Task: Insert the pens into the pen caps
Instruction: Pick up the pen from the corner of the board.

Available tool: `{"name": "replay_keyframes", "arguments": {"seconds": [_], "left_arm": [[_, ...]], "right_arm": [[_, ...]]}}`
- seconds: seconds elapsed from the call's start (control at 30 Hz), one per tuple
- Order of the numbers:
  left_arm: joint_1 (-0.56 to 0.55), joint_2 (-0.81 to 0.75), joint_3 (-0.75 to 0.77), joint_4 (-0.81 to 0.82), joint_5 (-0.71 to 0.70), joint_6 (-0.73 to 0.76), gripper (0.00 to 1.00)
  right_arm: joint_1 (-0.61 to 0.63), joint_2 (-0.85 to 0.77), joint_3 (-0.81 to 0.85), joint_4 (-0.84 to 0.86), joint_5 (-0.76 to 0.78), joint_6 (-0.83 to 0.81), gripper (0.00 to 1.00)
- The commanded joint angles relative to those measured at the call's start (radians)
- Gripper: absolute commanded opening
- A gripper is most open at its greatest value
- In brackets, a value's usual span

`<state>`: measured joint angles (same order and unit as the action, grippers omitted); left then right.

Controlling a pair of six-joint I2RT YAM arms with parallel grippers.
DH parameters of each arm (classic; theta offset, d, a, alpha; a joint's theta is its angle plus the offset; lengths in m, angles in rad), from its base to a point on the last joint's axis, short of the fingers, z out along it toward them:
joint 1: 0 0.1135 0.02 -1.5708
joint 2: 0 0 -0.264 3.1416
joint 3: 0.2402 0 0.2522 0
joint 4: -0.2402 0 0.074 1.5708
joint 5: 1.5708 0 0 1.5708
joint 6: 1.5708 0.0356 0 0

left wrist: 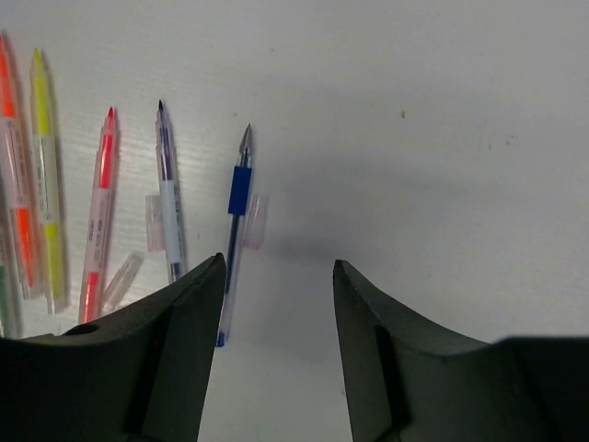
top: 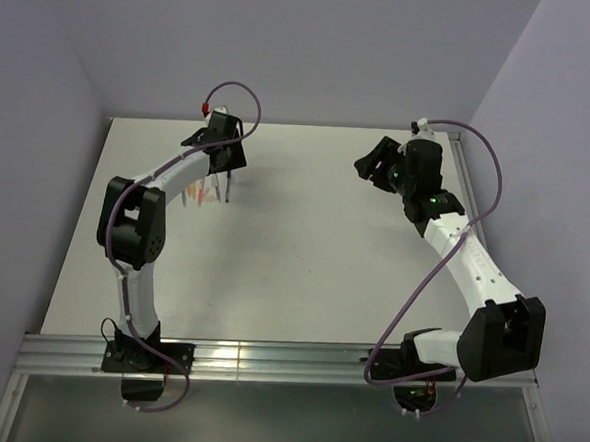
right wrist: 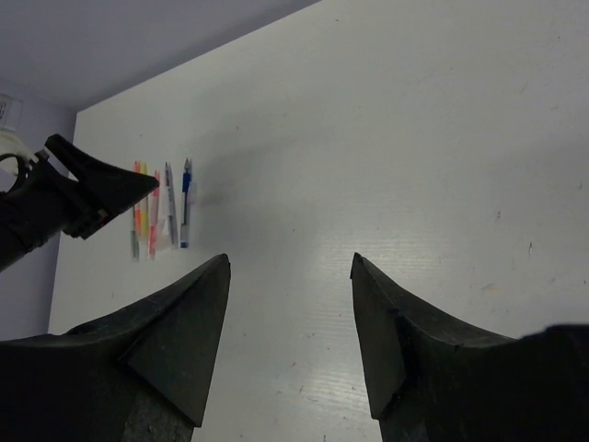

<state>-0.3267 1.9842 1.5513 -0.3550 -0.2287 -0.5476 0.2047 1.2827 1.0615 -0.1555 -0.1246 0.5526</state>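
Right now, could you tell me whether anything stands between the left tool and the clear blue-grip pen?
Nothing visible does. The open left tool hangs right by the clear blue-grip pen; a transparent cap lies beside it.

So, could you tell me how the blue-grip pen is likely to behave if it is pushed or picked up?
The blue-grip pen looks thin and round, lying flat on the smooth table, so a sideways push would probably roll it. Its straight barrel suggests it is stiff and likely light. The clear barrel may slip.

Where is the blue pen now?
Left wrist view: the blue pen lies rightmost in the row, beside the dark-tipped pen, just ahead of the left hand.
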Motion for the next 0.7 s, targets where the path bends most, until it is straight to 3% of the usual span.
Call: {"name": "replay_keyframes", "arguments": {"seconds": [0.0,0.67], "left_arm": [[0.006,0.056,0.101,-0.039,-0.060,0.054,0.55],[0.055,0.229,0.257,-0.067,0.011,0.115,0.50]], "right_arm": [[-0.004,-0.006,0.051,0.022,0.019,-0.020,0.63],[-0.008,-0.020,0.037,0.033,-0.010,-0.025,0.56]]}}
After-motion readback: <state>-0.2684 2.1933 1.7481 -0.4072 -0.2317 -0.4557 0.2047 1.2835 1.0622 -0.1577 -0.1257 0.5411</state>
